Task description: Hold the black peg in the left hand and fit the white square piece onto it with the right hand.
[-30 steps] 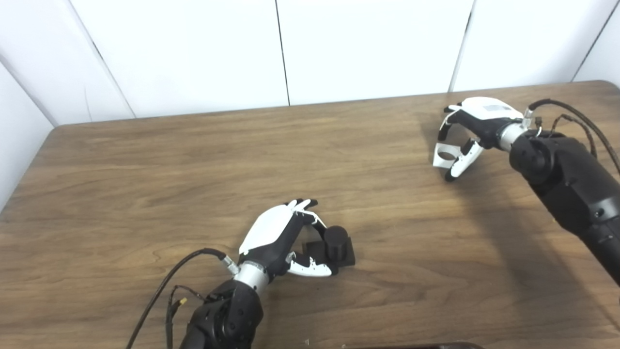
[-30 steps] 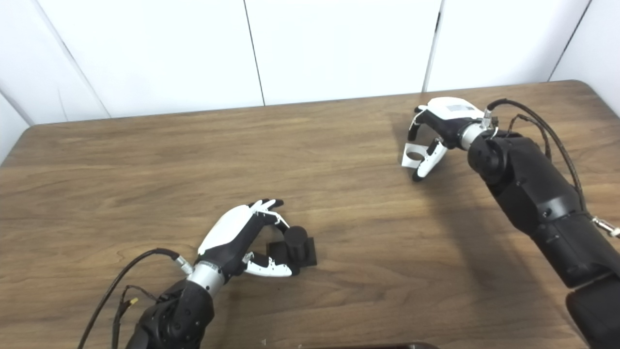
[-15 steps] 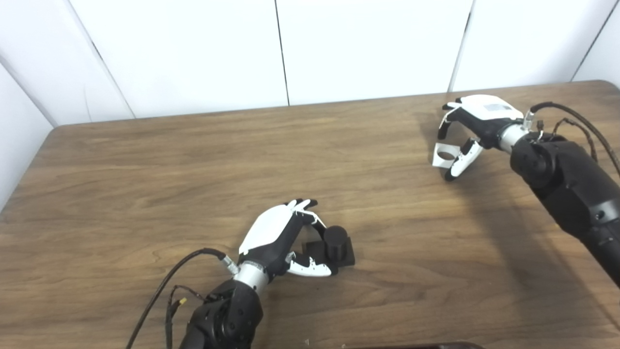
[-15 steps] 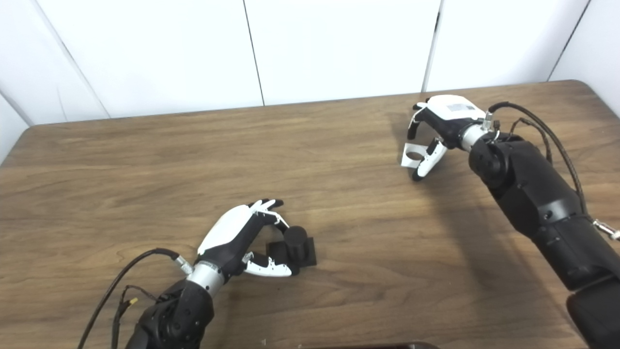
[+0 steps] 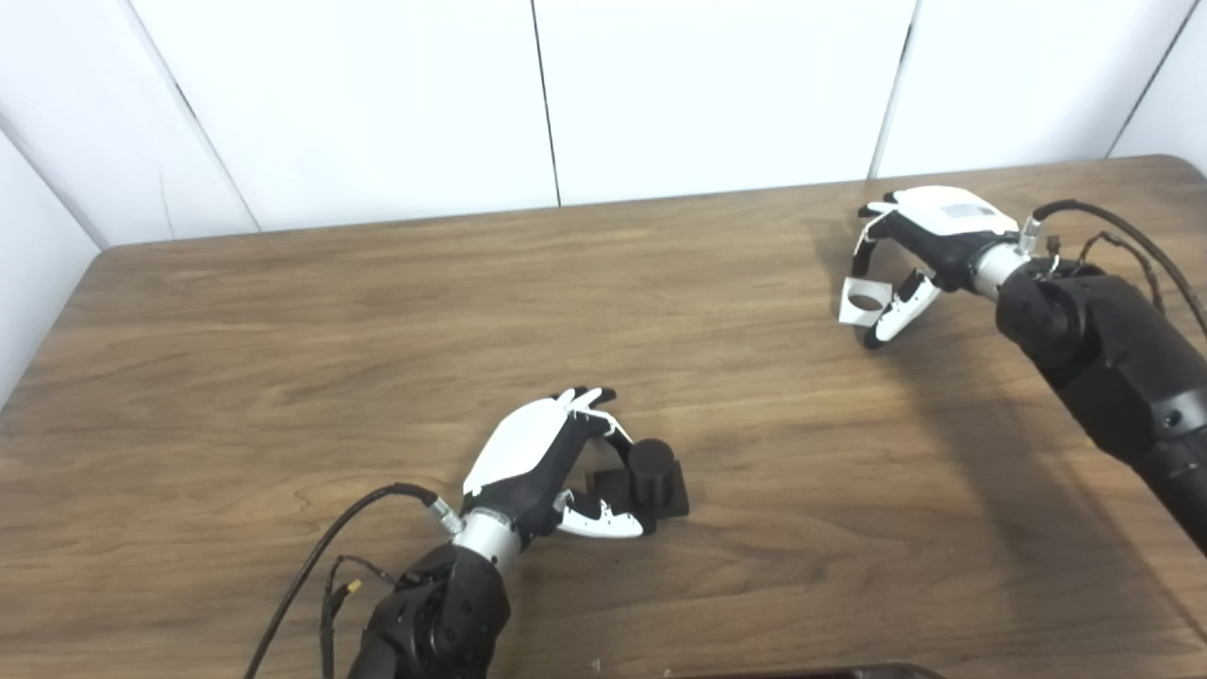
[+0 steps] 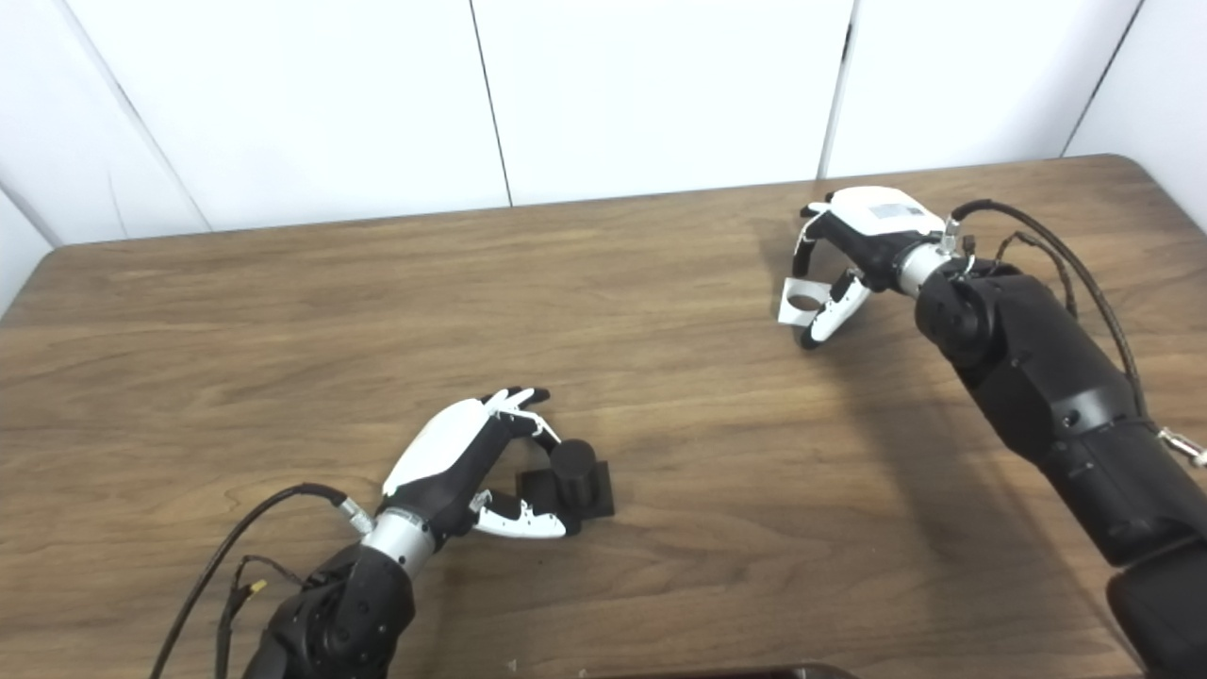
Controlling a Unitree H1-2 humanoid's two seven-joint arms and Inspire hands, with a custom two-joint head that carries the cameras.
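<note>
Black peg [image 5: 651, 464]: short upright cylinder on a square base, resting on the wood surface [image 5: 283, 358] at lower centre, left hand [image 5: 542, 462] fingers loosely around it, not gripping. White square piece [image 5: 865, 304] with round hole, pinched by right hand [image 5: 919, 250], upper right.

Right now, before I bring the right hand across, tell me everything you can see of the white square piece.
The white square piece is a small, thin, flat plate, plastic by its look, with one round hole through its middle. It is pinched between the fingers and thumb of the right hand, tilted, at the table's far right. Whether it is clear of the wooden table cannot be told. It is far from the black peg.
</note>
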